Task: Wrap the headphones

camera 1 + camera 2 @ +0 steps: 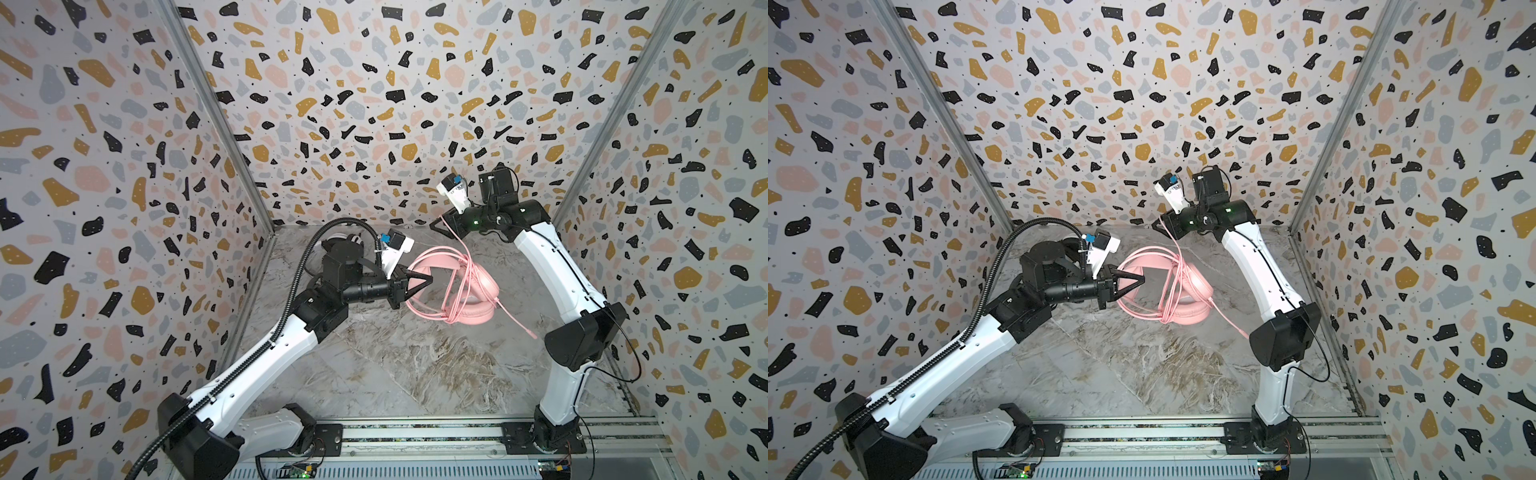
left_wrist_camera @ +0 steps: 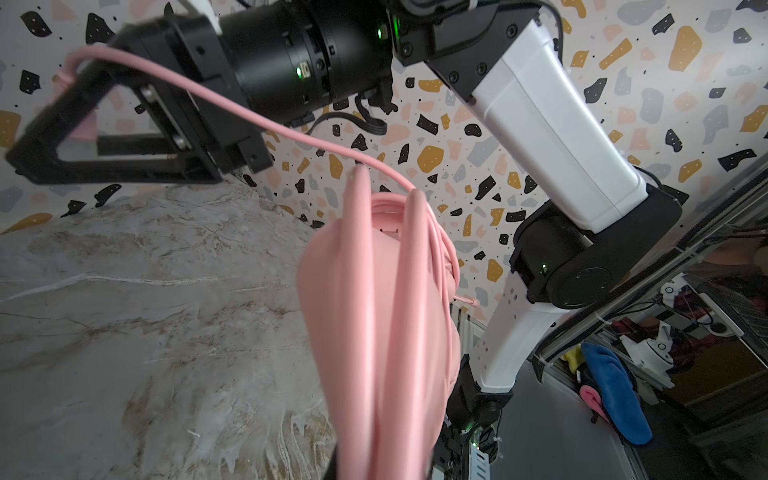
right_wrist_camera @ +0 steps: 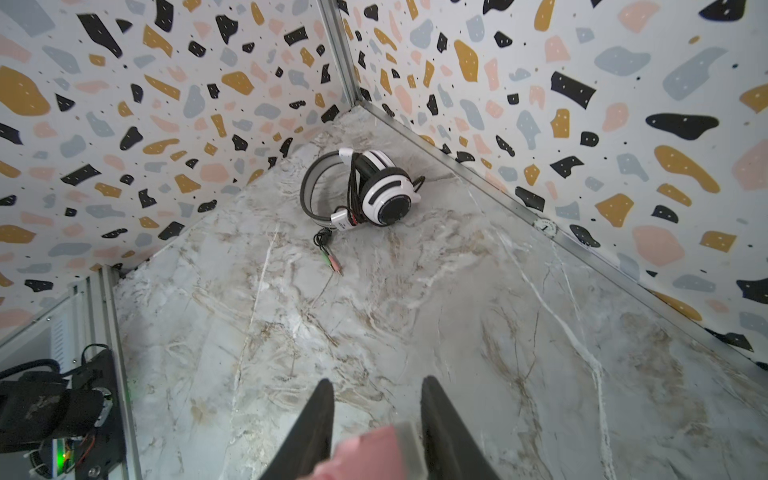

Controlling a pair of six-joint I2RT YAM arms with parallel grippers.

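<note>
The pink headphones (image 1: 478, 286) (image 1: 1198, 286) are held up in the air above mid-table, with the pink cable (image 1: 457, 245) wound in loops over the headband. My left gripper (image 1: 430, 280) (image 2: 384, 465) is shut on the pink headband. A strand of cable (image 2: 249, 112) rises to my right gripper (image 1: 432, 226) (image 3: 377, 380), raised near the back wall. Its fingers stand apart, with a blurred pink piece loose between them near their base. A thin pink piece sticks out in the air at the right. The white-and-black headphones (image 3: 382, 191) sit in the back left corner, mostly hidden behind my left arm in both top views.
The marble tabletop (image 1: 395, 365) is boxed in by terrazzo-patterned walls with metal corner posts (image 1: 216, 112). The arms' base rail (image 1: 415, 432) runs along the front edge. The black cable's plugs (image 3: 334, 264) lie by the white-and-black set.
</note>
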